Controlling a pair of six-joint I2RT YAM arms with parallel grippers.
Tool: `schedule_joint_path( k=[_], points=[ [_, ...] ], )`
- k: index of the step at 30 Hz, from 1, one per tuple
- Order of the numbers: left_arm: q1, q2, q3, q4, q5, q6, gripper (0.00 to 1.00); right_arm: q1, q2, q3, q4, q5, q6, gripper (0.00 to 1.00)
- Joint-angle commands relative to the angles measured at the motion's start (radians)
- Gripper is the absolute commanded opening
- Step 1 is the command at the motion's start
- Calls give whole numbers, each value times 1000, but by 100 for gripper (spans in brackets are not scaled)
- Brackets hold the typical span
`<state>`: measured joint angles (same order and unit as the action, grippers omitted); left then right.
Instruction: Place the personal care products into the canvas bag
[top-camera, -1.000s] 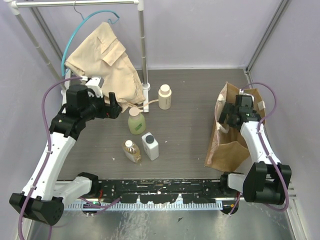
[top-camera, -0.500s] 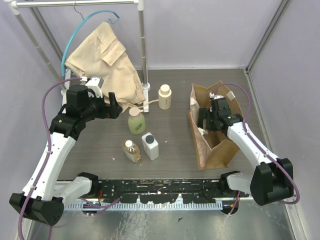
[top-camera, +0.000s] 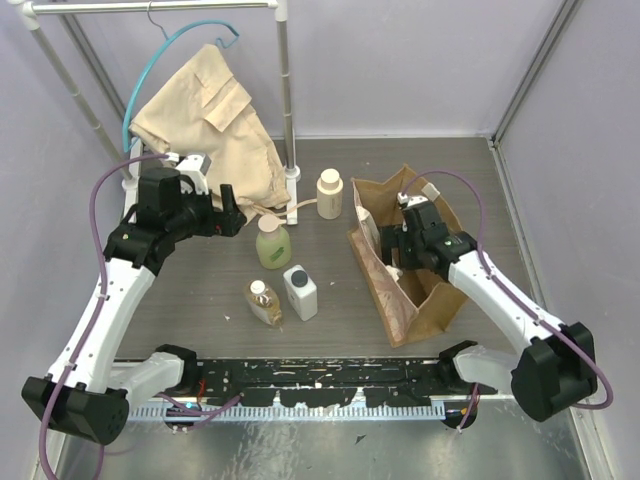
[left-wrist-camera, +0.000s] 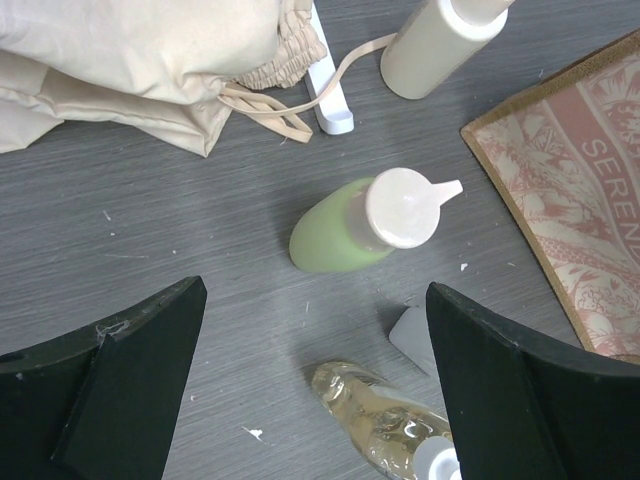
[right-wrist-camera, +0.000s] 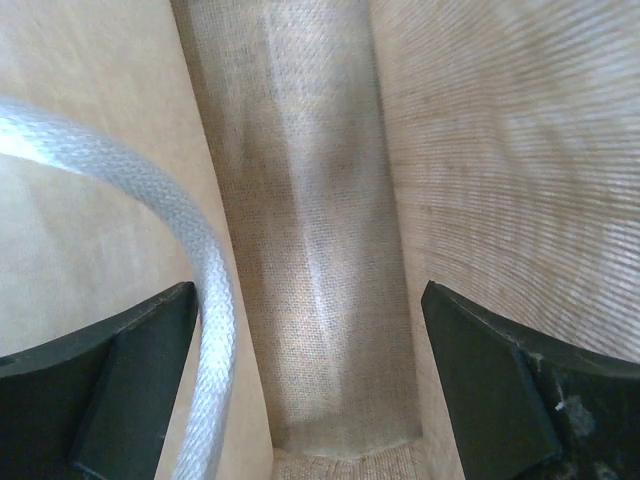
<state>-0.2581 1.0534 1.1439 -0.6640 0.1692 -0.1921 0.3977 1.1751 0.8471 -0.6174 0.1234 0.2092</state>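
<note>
Four personal care products stand on the dark table: a cream round-capped bottle (top-camera: 329, 193), a green-yellow bottle (top-camera: 272, 243), an amber bottle (top-camera: 264, 301) and a white rectangular bottle with a black cap (top-camera: 300, 291). My left gripper (top-camera: 228, 210) hovers open above and left of them. Its wrist view shows the green bottle (left-wrist-camera: 350, 225), the cream bottle (left-wrist-camera: 435, 45) and the amber bottle (left-wrist-camera: 385, 425) below the open left gripper (left-wrist-camera: 315, 300). The tan canvas bag (top-camera: 385, 285) stands tilted to their right. My right gripper (top-camera: 392, 245) is inside its mouth, open (right-wrist-camera: 305, 300), beside a pale handle (right-wrist-camera: 210, 300).
A beige garment (top-camera: 210, 130) hangs from a teal hanger on a white rack (top-camera: 288, 120) at the back left, its drawstring trailing near the cream bottle. Purple walls close in the back and right. The arm bases sit along the near edge.
The right arm has moved left with its gripper inside the bag, and the bag has come with it from the right wall toward the bottles. The left arm barely shifted.
</note>
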Motion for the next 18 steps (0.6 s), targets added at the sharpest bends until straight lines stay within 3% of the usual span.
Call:
schedule_joint_path(
  k=[1,9,18],
  points=[
    [0,-11,12,-3,7,2,98,1,-88,140,-70,85,-14,100],
    [0,-55,-23,-12,-33,-5,98,1,-116,395,-211,105,-84,100],
    [-1,-66,-51,-37,-53,-13,98,3,97,750,-225,-71,-137,100]
  ],
)
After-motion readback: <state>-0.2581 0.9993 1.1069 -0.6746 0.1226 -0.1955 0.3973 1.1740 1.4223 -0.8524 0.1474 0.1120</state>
